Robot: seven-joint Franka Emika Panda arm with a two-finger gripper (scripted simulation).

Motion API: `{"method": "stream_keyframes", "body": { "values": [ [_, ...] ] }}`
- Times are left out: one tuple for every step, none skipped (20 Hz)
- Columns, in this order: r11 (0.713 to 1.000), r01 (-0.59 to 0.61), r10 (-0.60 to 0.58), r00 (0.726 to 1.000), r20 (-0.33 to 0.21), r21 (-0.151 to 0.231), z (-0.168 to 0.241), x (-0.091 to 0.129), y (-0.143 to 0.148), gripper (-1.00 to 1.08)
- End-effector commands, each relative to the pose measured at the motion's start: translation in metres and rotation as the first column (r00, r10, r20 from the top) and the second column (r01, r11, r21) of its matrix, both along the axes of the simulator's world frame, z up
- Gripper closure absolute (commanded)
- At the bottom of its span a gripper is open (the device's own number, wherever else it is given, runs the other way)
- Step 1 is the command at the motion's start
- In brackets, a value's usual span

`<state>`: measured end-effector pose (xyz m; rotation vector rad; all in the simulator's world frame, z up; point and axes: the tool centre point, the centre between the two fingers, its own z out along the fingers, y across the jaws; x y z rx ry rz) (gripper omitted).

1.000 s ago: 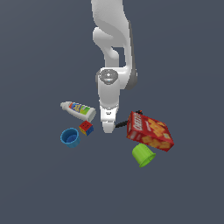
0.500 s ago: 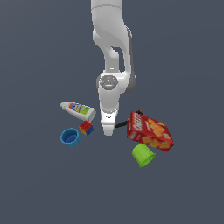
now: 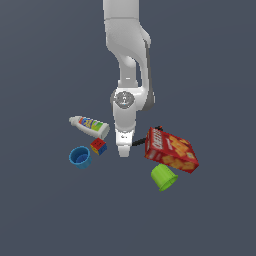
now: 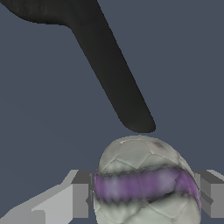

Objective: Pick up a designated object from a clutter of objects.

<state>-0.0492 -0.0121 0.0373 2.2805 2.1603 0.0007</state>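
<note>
Between the pincer (image 4: 142, 197) fingers, not yet gripped, whitish ball (image 4: 144, 175), purple-banded, its underside cut off

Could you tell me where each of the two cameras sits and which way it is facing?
Exterior view: off the arm, raised, looking down at the clutter, namely the red cracker box, green cup, blue cup and puzzle cube; only the lower part of the white arm shows.
Wrist view: on the wrist, looking along the tool at the whitish ball with a purple band between its fingers.
Shared: the black stick and the tool.
</note>
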Motion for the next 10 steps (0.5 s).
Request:
{"method": "stream_keyframes", "body": {
  "values": [
    [1.0,0.0,0.0,1.0,-0.001,0.0,-0.001,-0.0002,0.0,1.08],
    [1.0,0.0,0.0,1.0,-0.001,0.0,-0.001,-0.0002,0.0,1.08],
    [1.0,0.0,0.0,1.0,-0.001,0.0,-0.001,-0.0002,0.0,1.08],
    [1.0,0.0,0.0,1.0,-0.001,0.0,-0.001,-0.0002,0.0,1.08],
    [1.0,0.0,0.0,1.0,-0.001,0.0,-0.001,-0.0002,0.0,1.08],
    [1.0,0.0,0.0,1.0,-0.001,0.0,-0.001,-0.0002,0.0,1.08],
    [1.0,0.0,0.0,1.0,-0.001,0.0,-0.001,-0.0002,0.0,1.08],
    [1.0,0.0,0.0,1.0,-0.001,0.0,-0.001,-0.0002,0.0,1.08],
    [1.0,0.0,0.0,1.0,0.001,0.0,-0.0001,0.0005,0.0,1.08],
    [1.0,0.0,0.0,1.0,0.001,0.0,0.0002,0.0004,0.0,1.08]
  ]
}}
